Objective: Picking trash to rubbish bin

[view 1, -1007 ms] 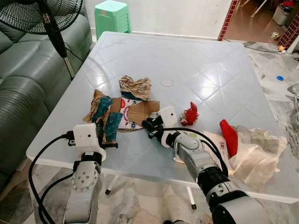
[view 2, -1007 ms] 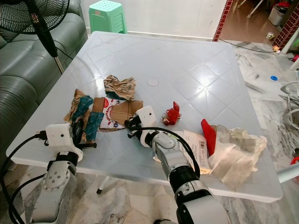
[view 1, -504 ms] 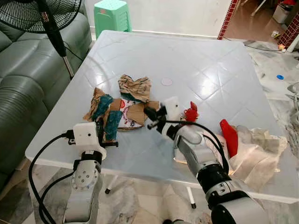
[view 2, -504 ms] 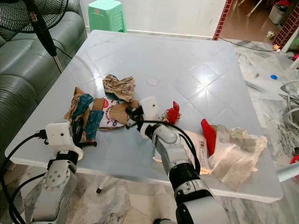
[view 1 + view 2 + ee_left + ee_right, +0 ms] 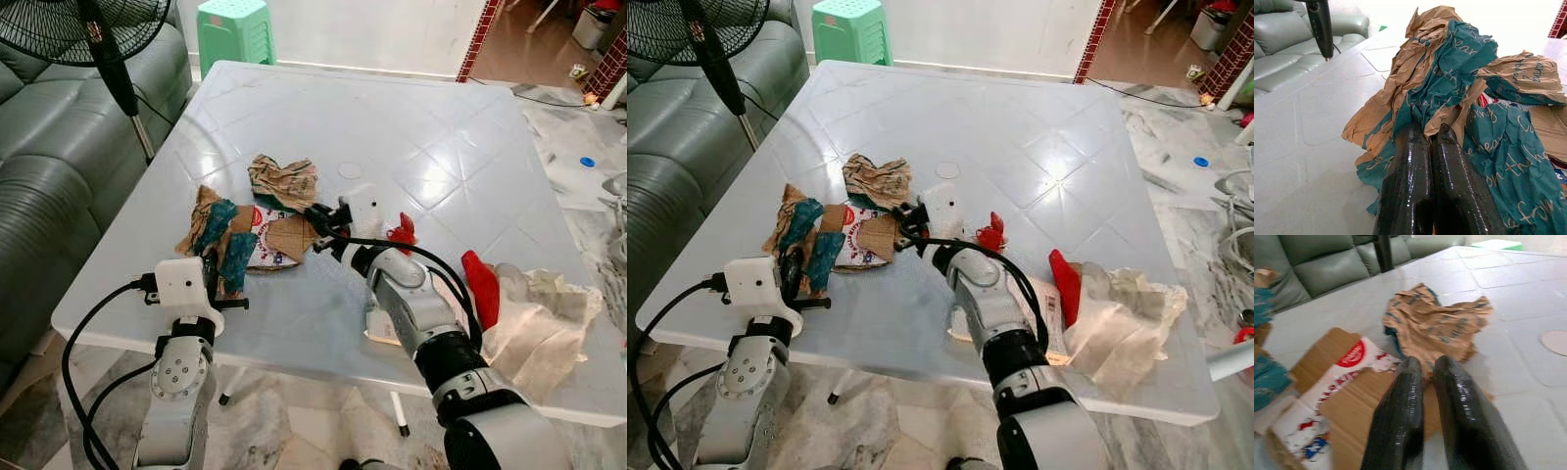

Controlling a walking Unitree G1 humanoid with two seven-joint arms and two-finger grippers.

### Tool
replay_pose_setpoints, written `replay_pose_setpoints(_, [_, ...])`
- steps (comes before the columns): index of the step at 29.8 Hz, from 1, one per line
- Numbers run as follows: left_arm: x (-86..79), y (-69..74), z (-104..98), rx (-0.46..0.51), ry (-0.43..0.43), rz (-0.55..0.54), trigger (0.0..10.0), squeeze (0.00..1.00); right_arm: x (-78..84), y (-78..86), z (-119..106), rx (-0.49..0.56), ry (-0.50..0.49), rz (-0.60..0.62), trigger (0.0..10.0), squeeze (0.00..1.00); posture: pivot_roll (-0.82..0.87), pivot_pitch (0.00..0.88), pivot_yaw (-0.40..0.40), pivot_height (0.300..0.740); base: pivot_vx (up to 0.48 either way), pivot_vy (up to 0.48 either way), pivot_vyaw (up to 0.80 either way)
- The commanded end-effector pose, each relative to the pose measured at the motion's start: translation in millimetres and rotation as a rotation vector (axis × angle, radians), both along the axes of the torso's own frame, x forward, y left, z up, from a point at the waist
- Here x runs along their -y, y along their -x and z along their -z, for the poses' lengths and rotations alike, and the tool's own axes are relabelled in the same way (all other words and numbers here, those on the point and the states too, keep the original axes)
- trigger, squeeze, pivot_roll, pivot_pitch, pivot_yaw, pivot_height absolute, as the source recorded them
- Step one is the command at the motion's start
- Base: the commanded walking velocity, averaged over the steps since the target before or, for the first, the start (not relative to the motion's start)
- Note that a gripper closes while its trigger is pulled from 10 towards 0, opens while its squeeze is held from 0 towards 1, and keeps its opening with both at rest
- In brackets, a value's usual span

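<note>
A glossy pale-blue plastic desk (image 5: 421, 117), moulded in a diamond tile pattern, carries scattered trash. Near its 9 o'clock edge lies a long crumpled wrapper of brown-and-teal printed paper (image 5: 1444, 83), heavily creased. Beside it, toward the desk centre, a flattened cardboard piece (image 5: 1347, 396) shows plain brown card and a white printed face with a red logo. At 12 o'clock from the cardboard sits a smaller wad of brown printed paper (image 5: 1435, 320), rumpled into a rough ball. A crinkled red wrapper (image 5: 400, 235) lies at 3 o'clock from the cardboard; further toward the desk's 4 o'clock corner are a smooth red plastic piece (image 5: 481, 287), a white printed sheet (image 5: 1050, 311) and a soft, wrinkled beige cloth or plastic bag (image 5: 544, 318).

The left gripper (image 5: 1427, 137) rests low at the near end of the teal wrapper, its two glossy black fingers pressed together with paper bunched around the tips; whether any paper is pinched between them cannot be told. The left arm rises vertically from below the desk's near edge.

The right gripper (image 5: 1427, 364) extends from 5 o'clock toward 11 o'clock over the cardboard, tips aimed at the brown wad, fingers nearly together with only a slim gap and nothing between them. The forearm is stretched out low over the desk.

A green stool (image 5: 235, 34), a grey leather sofa (image 5: 59, 176) and a black fan (image 5: 88, 29) stand beyond the desk.
</note>
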State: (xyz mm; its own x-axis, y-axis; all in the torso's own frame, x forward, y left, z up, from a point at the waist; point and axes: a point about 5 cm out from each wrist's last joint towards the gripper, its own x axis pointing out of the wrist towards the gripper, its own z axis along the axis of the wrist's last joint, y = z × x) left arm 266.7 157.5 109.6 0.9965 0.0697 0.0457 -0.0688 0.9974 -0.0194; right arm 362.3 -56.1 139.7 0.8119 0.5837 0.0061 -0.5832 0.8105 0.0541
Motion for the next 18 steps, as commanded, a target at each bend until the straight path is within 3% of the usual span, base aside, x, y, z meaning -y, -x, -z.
replay_pose_setpoints(1, [1.2,1.2,1,-0.002,0.003,-0.003,0.0,0.00,2.9,-4.8,-7,0.017,-0.003,0.020,10.0,1.00,0.03,0.119,-0.098,0.740,0.000,0.000,0.00])
replay_pose_setpoints(18, [-0.1,5.7,1,0.000,-0.001,0.002,0.0,0.00,8.5,-9.4,3,-0.001,0.031,0.094,10.0,1.00,0.05,0.128,-0.094,0.740,0.000,0.000,0.00])
